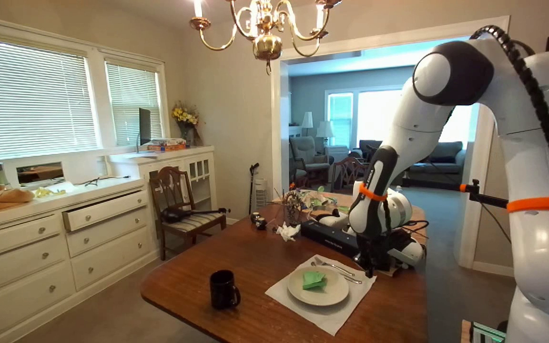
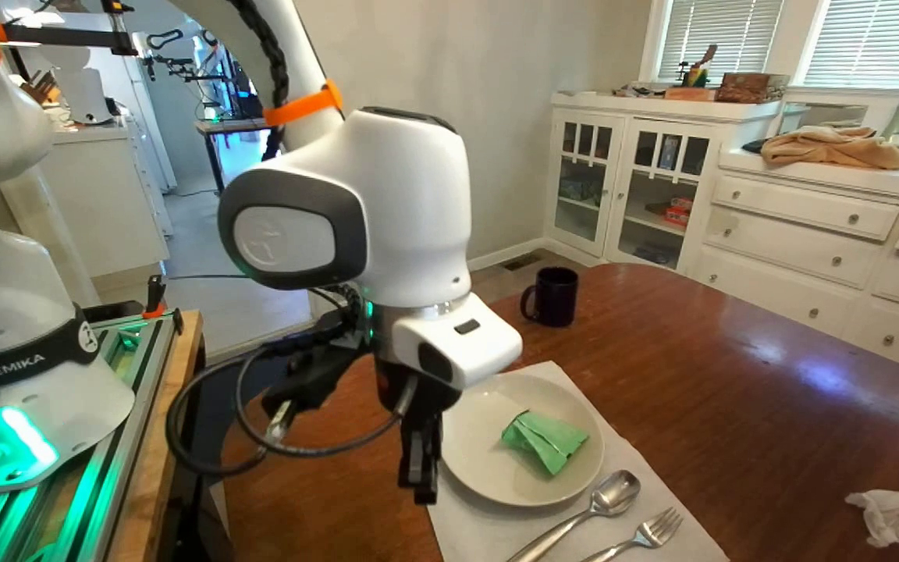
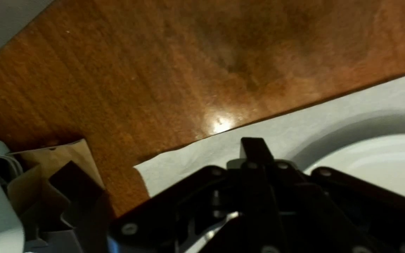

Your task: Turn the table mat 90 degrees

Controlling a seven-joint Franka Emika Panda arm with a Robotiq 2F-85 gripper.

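In the wrist view the closed gripper [image 3: 257, 151] stands over the pale placemat [image 3: 186, 161] near a corner, between its edge and the white plate [image 3: 381, 161], contact unclear.

We see the mat [image 1: 327, 318] on the table [image 1: 255, 257], the plate [image 1: 322, 298] on the mat and a paper [image 1: 314, 280] on the plate. The spoon [image 2: 615, 492] and fork [image 2: 647, 535] lie on the mat too, the spoon between plate and fork. In an exterior view we find the mug [image 1: 222, 289] left of the mat, apart from it, and a tissue [image 1: 288, 232] on the table behind the mat. The gripper [image 2: 423, 493] is by the mat's edge; we cannot tell whether they touch.
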